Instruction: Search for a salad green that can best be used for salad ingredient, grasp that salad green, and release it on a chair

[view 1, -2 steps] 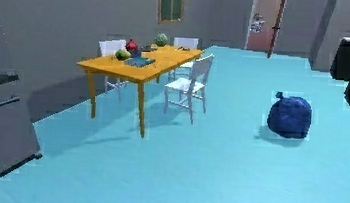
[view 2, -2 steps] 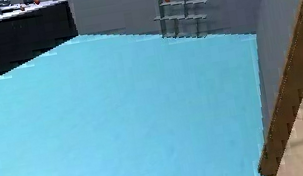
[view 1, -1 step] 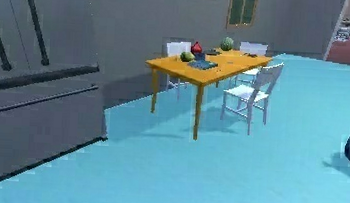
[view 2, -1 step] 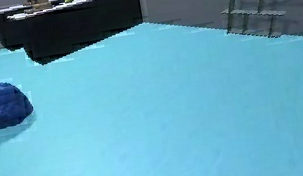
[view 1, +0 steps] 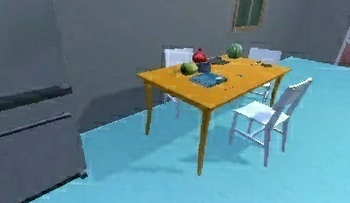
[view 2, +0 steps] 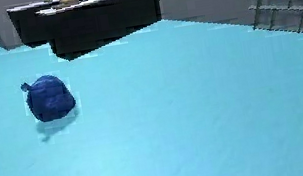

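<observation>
the robot's own body cannot be made out.

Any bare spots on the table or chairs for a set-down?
Bare: seat of the white chair beside the table. Table's near corner, in front of the flat blue thing, is free. Crowded around the green ball and red item.

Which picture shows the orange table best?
The forward view: the orange table stands whole, top and legs, with white chairs around it. The arm side view faces a blue bag and a dark counter instead.
</observation>
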{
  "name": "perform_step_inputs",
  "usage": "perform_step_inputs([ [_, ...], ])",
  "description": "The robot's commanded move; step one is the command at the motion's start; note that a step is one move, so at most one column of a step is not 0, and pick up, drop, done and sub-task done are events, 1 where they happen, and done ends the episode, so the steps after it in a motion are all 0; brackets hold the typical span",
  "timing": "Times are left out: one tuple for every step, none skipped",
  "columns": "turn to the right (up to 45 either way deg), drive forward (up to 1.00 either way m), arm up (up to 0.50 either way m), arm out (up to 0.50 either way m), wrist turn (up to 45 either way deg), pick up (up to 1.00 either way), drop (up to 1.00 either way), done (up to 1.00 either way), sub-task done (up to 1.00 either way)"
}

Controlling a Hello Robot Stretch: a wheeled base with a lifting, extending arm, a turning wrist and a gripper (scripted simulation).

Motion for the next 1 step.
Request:
perform_step_inputs([
  [-15.0,0.00,0.00,0.00,0.0,0.00,0.00,0.00,0.00],
])
